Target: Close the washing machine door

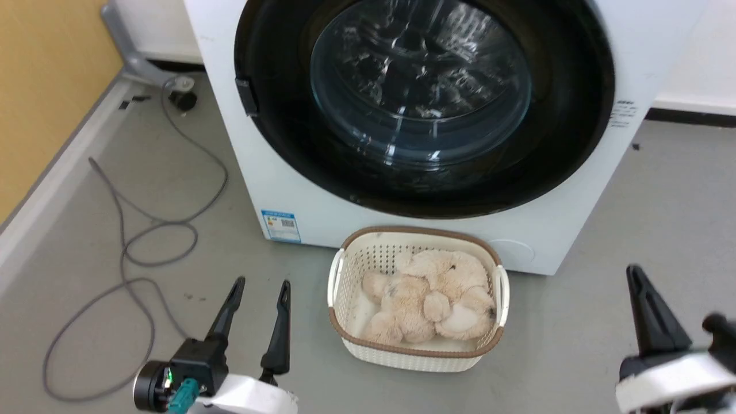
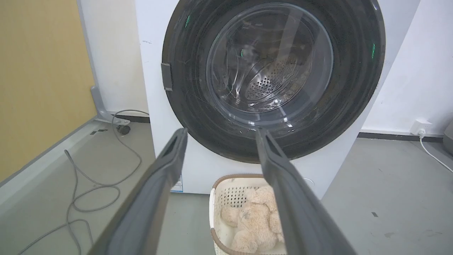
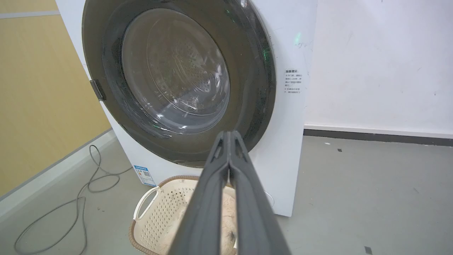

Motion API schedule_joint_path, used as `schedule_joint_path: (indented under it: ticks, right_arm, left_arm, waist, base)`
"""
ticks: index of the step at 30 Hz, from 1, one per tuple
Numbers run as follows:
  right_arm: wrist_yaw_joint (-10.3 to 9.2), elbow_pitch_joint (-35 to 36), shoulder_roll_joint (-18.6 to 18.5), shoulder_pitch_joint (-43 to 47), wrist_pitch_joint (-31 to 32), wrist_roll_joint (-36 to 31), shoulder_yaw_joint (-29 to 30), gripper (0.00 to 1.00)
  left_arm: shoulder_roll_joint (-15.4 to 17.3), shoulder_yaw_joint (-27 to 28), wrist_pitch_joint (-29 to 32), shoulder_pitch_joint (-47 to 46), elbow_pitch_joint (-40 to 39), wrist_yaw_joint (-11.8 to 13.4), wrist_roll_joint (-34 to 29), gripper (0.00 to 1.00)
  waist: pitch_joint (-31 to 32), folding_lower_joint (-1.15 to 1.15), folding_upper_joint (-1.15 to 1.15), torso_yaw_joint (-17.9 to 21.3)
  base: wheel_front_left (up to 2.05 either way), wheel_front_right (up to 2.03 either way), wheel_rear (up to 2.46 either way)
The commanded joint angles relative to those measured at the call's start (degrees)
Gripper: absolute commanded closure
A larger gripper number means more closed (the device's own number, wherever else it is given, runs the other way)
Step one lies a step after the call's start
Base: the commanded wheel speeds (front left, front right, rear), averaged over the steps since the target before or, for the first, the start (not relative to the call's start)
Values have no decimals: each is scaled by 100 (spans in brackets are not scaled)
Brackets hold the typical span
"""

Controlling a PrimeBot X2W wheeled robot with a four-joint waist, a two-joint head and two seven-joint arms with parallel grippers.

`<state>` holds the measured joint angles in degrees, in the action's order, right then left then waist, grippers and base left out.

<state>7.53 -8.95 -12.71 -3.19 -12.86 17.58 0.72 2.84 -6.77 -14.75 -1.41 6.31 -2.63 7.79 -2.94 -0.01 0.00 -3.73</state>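
Observation:
The washing machine (image 1: pixel 310 207) is a white box straight ahead. Its door (image 1: pixel 422 98), a glossy black disc with a clear glass bowl, lies flat against the front, and the steel drum shows through the glass. The door (image 2: pixel 272 63) (image 3: pixel 177 71) fills the upper part of both wrist views. My left gripper (image 1: pixel 261 283) (image 2: pixel 221 131) is open and holds nothing, low at the front left and well short of the machine. My right gripper (image 1: pixel 635 273) (image 3: pixel 229 134) is shut on nothing at the lower right, its fingers pressed together and pointing at the door's lower rim.
A white basket (image 1: pixel 345 270) with a plush toy (image 1: pixel 431 293) stands on the floor against the machine's front, between my grippers. A grey cable (image 1: pixel 123 247) loops over the floor at the left beside a yellow wall (image 1: pixel 46 86). Bare grey floor (image 1: pixel 661 207) lies to the right.

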Motion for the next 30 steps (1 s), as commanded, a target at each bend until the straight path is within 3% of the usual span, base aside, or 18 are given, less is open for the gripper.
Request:
schedule_joint_path:
  ticks: [1,3,4,5,12,24,25,30]
  right_arm:
    - [-4,113,108,139,6,-84,91,100]
    - [-4,282,319,355,49,-256,216,100]
    - [-4,344,435,466,104,-297,249,11]
    - [-4,413,546,560,133,-325,323,0]
    - [-4,781,898,941,115,-745,568,0]
    - [-4,773,978,1072,66,-737,485,0]
    - [0,768,944,981,108,-785,486,100]
    - [0,766,943,974,123,-809,482,100]
  left_arm:
    - [4,12,-25,93,31,17,20,0]
    - [4,12,-25,154,72,15,23,0]
    - [4,10,-25,190,87,18,28,0]
    - [4,6,-25,232,104,24,41,0]
    - [5,-20,-25,385,165,46,-38,0]
    - [13,-14,-25,418,173,171,-175,0]
    - [2,-16,2,364,167,156,-146,100]
    - [-1,-12,16,363,164,147,-143,100]
  waist:
    - [56,1,0,45]
    - [111,1,0,72]
    - [143,1,0,84]
    - [171,1,0,96]
    - [271,1,0,127]
    - [314,1,0,108]
    - [315,1,0,109]
    - [316,1,0,111]
  base:
    - [0,0,0]
    - [0,0,0]
    - [0,0,0]
    - [0,0,0]
    - [0,0,0]
    - [0,0,0]
    - [0,0,0]
    - [0,0,0]
